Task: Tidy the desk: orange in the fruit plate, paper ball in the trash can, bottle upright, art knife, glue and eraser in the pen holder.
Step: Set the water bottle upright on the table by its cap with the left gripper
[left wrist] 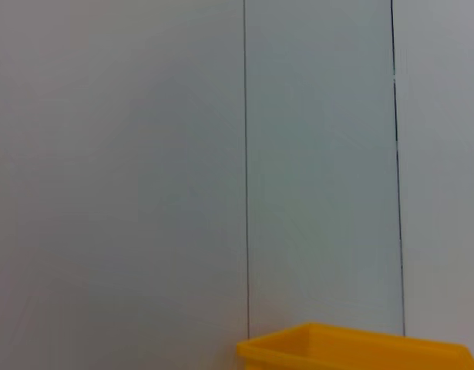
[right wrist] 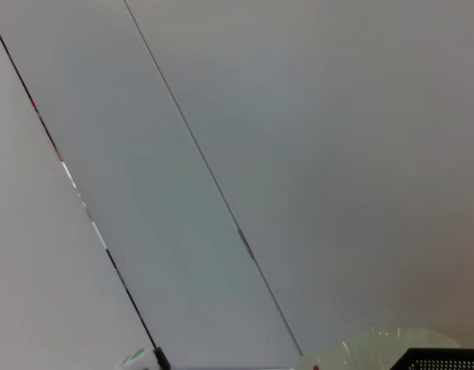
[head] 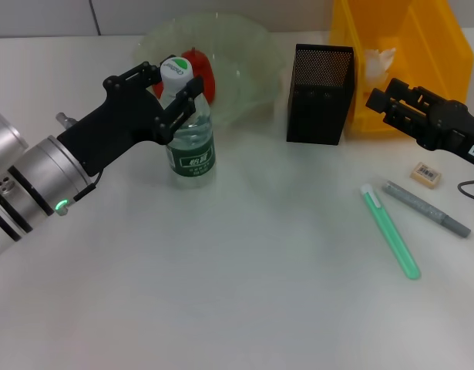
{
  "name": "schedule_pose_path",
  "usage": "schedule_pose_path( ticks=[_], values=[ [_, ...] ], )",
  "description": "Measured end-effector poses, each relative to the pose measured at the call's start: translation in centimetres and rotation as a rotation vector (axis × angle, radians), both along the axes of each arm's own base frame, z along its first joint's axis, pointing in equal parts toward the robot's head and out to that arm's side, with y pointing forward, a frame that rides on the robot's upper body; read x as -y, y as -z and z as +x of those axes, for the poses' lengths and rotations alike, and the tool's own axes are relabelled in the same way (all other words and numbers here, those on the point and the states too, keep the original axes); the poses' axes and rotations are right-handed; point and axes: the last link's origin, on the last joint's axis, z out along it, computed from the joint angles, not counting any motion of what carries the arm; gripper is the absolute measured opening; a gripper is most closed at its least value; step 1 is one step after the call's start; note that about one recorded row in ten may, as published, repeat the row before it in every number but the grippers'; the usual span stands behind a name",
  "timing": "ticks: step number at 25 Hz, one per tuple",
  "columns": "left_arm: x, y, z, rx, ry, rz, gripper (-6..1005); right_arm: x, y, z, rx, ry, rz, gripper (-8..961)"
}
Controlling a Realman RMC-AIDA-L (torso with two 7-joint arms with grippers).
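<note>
The bottle [head: 192, 142] stands upright on the table, left of centre. My left gripper [head: 175, 77] is shut around its shoulder, just below the white cap. The orange [head: 204, 73] lies in the fruit plate [head: 244, 54] right behind the bottle. The paper ball [head: 379, 60] lies in the trash can [head: 406, 46]. My right gripper [head: 381, 99] hovers in front of the trash can, beside the pen holder [head: 320, 92]. The eraser [head: 425, 174], art knife [head: 425, 208] and glue [head: 391, 231] lie on the table at the right.
The trash can's rim [left wrist: 360, 351] shows in the left wrist view against a grey wall. The right wrist view shows the fruit plate's edge [right wrist: 383, 347] and the pen holder's top [right wrist: 445, 358]. Bare white table fills the front.
</note>
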Motion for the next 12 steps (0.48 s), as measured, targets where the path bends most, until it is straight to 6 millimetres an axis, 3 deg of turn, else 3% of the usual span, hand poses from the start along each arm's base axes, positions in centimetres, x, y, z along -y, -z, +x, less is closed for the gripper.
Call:
schedule_pose_path(
  ticks=[7,12],
  values=[
    [0.5,-0.4,0.2,0.038,0.018,0.008,486,0.1,0.0,0.0,0.0,0.0,-0.001,634],
    [1.2,-0.9,0.1,0.08,0.037,0.022,686,0.2,0.0,0.0,-0.003,-0.005,-0.002,634]
  ],
)
